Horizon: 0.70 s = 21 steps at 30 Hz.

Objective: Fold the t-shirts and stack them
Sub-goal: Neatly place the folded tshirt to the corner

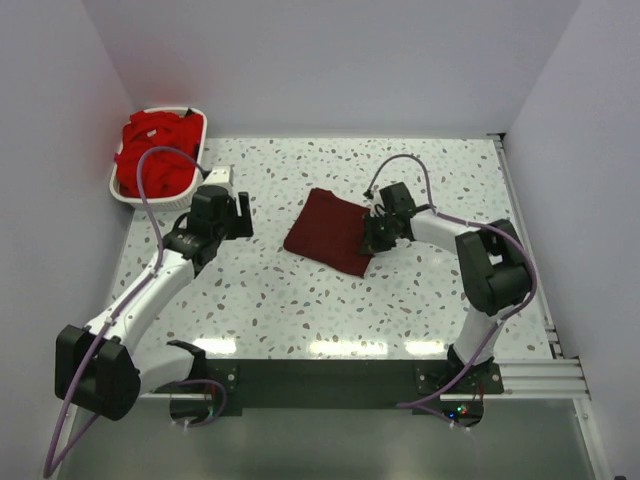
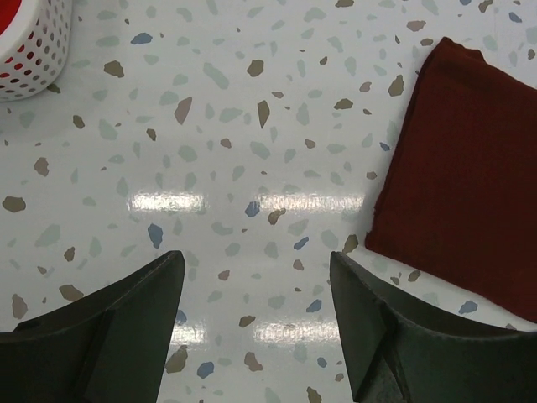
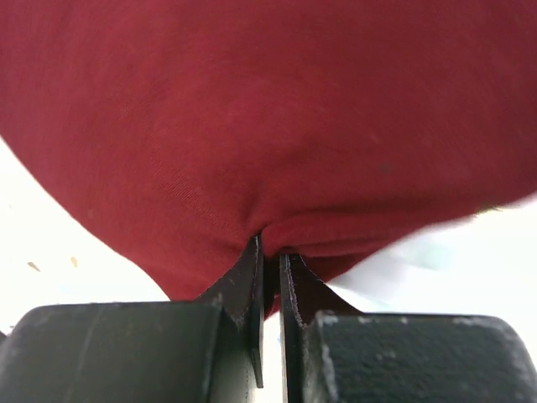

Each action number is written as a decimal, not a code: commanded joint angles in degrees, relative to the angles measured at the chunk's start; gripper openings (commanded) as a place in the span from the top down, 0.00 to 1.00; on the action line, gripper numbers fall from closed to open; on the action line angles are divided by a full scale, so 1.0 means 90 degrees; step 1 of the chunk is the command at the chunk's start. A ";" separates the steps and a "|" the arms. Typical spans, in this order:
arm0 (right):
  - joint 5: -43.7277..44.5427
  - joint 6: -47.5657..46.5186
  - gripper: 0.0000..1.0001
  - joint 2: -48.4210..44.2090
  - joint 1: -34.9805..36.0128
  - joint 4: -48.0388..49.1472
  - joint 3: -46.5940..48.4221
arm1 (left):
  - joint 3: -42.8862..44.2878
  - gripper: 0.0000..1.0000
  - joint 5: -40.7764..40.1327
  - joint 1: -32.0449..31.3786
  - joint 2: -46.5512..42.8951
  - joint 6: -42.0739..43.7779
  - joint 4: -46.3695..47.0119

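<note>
maroon shirt: folded, lying flat near the centre of the table. soft, light, limp cloth; judged likely to sag and come unfolded if lifted by one point. right gripper clenched on a pinch of the shirt's 3 o'clock edge. left gripper released, holding nothing, near the shirt's 9 o'clock side. red shirts heaped in the basket at the table's 10 o'clock corner. open room at the shirt's 6 and 12 o'clock.
</note>
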 commanded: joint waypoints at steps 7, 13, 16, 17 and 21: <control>-0.0217 0.0609 1.00 0.0962 0.1494 0.0341 0.1115 | 0.0052 0.25 0.0123 0.0047 0.0243 0.0157 0.0096; 0.0055 0.1352 0.63 0.0564 0.1827 0.0400 0.1165 | 0.0052 0.25 0.0386 0.0027 0.0457 0.0283 0.0105; 0.0602 0.1333 0.46 -0.0080 0.1759 0.0010 0.1048 | 0.0052 0.25 0.0474 -0.0138 0.0545 0.0380 0.0183; 0.0816 0.1313 0.38 -0.0285 0.1710 -0.0098 0.0980 | 0.0071 0.25 0.0358 -0.0429 0.0584 0.0420 0.0183; 0.1314 0.1216 0.32 -0.1047 0.1242 -0.0965 0.0716 | 0.0597 0.26 -0.0277 -0.1582 0.1140 0.0518 -0.0254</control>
